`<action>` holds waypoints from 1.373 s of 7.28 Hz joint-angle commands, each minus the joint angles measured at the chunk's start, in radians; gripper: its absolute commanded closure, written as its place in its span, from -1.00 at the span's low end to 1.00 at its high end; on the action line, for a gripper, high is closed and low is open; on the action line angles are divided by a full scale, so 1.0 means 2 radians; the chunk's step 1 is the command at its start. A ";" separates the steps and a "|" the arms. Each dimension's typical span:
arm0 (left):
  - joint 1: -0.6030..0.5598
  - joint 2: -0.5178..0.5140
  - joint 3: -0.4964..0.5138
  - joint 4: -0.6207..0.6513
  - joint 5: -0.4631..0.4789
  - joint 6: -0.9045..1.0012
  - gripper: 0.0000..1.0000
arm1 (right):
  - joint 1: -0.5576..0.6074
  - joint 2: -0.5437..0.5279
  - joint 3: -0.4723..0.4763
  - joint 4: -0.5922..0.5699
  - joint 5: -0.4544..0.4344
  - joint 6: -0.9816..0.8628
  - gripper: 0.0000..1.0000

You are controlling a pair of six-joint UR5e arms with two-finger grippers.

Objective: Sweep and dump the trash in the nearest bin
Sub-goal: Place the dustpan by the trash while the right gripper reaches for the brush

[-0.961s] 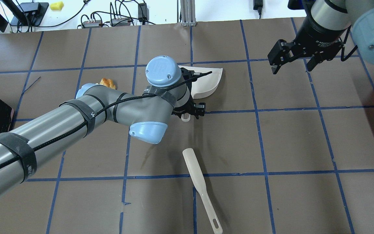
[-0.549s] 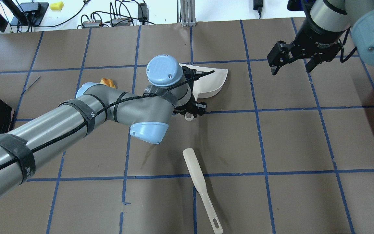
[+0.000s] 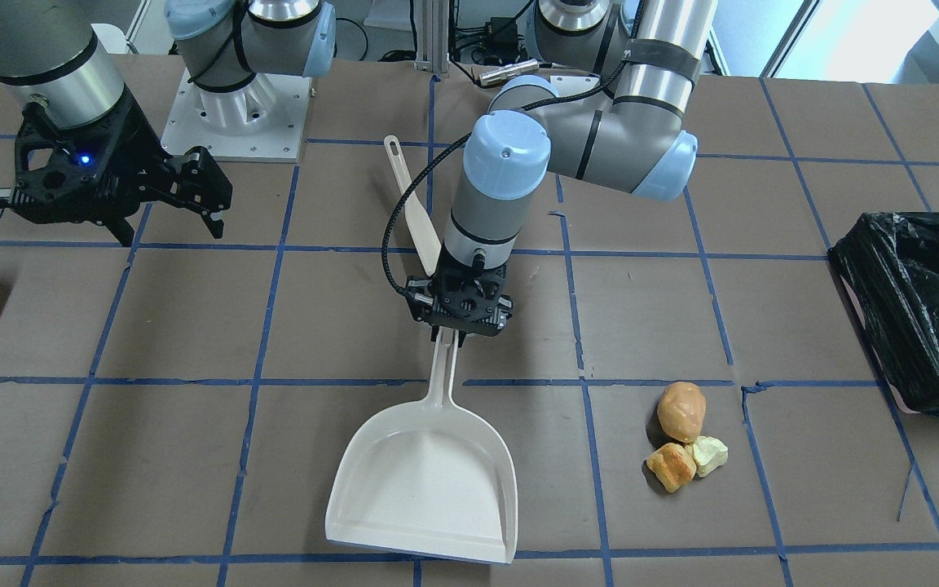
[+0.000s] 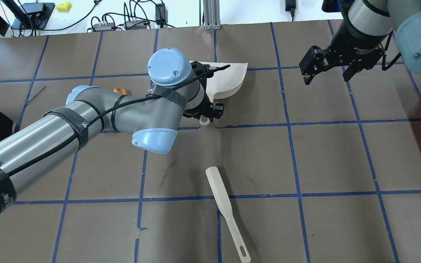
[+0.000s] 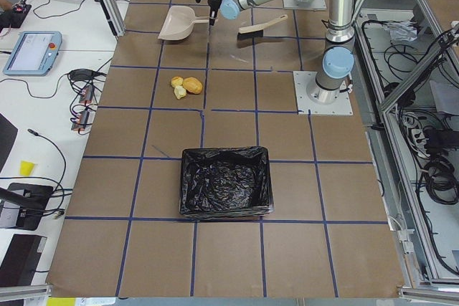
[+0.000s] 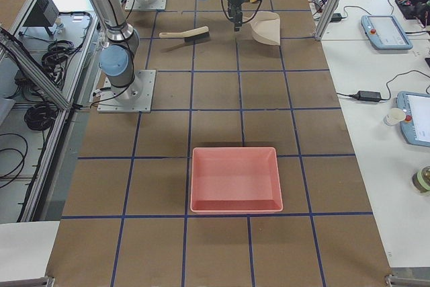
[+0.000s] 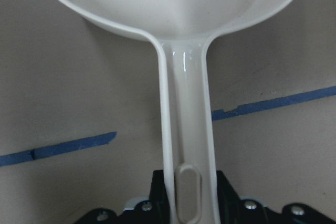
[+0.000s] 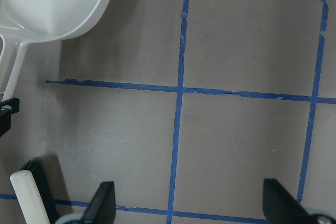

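Dustpan (image 3: 425, 481) just shifts toward the table's (image 3: 192, 326) left end, our left gripper (image 3: 447, 334) clamped on its handle (image 3: 443, 379), so we're closing on trash (image 3: 685, 440) near the far edge. Our right gripper (image 4: 327, 76) hangs spread, empty.

Bare table (image 3: 559, 489) separates the dustpan (image 3: 425, 481) from the three trash lumps (image 3: 684, 440); open paper runs from them to the bin (image 3: 918, 310); the brush (image 3: 419, 220) lies on the robot's side of the dustpan handle; the right gripper (image 4: 326, 77) hangs well apart.

Front and overhead cameras face each other across the table (image 3: 192, 326), both catching the dustpan (image 3: 429, 481).
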 commanded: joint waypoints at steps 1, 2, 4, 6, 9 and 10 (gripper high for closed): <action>0.070 0.065 0.011 -0.104 0.000 0.074 0.93 | 0.048 -0.009 0.010 0.006 0.012 0.010 -1.00; 0.108 0.087 0.036 -0.170 0.001 0.116 0.93 | 0.085 -0.008 0.026 -0.002 0.013 0.038 -1.00; 0.166 0.125 0.051 -0.257 0.023 0.276 0.96 | 0.143 -0.002 0.039 -0.022 0.014 0.064 -0.99; 0.241 0.133 0.050 -0.288 0.037 0.445 0.98 | 0.161 -0.011 0.084 -0.025 0.024 0.064 -0.90; 0.365 0.132 0.040 -0.296 0.038 0.682 0.99 | 0.177 -0.061 0.167 -0.048 0.041 0.094 -0.91; 0.411 0.132 0.042 -0.301 0.045 0.768 0.99 | 0.190 -0.066 0.211 -0.108 0.041 0.125 -0.99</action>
